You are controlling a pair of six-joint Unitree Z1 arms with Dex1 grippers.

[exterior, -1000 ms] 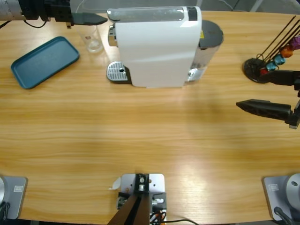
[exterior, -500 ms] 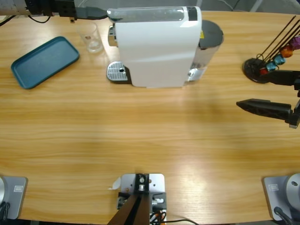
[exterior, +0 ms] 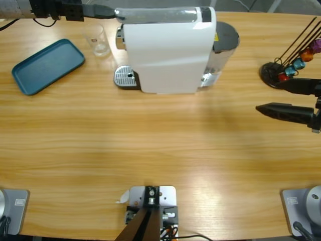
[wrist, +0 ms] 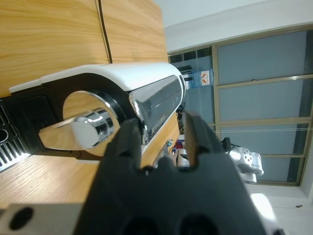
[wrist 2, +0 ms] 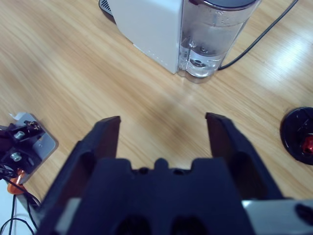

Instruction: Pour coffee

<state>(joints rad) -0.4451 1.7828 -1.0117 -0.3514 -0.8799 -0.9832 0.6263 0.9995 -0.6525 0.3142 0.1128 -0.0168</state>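
The white coffee machine [exterior: 168, 50] stands at the back middle, with its drip grate [exterior: 125, 78] bare. To the grate's left stands an empty clear glass [exterior: 98, 39]. My left gripper [exterior: 108, 10] reaches in from the top left, level with the machine's silver lid lever [exterior: 155, 15]. In the left wrist view its jaws [wrist: 161, 122] stand a narrow way apart at the end of that lever [wrist: 156, 95], above the chrome spout [wrist: 83, 129]. At the right edge my right gripper [exterior: 268, 95] hangs wide open over bare table, and its wrist view [wrist 2: 161, 120] faces the water tank [wrist 2: 215, 34].
A teal tray [exterior: 47, 65] lies empty at the far left. A black capsule stand [exterior: 281, 73] with coloured capsules sits at the right, just behind the right gripper. The machine's black cable [wrist 2: 259, 39] runs off behind the tank.
The left gripper has risen from just above the glass to the level of the machine's lid. The right gripper has drawn slightly toward the right edge.
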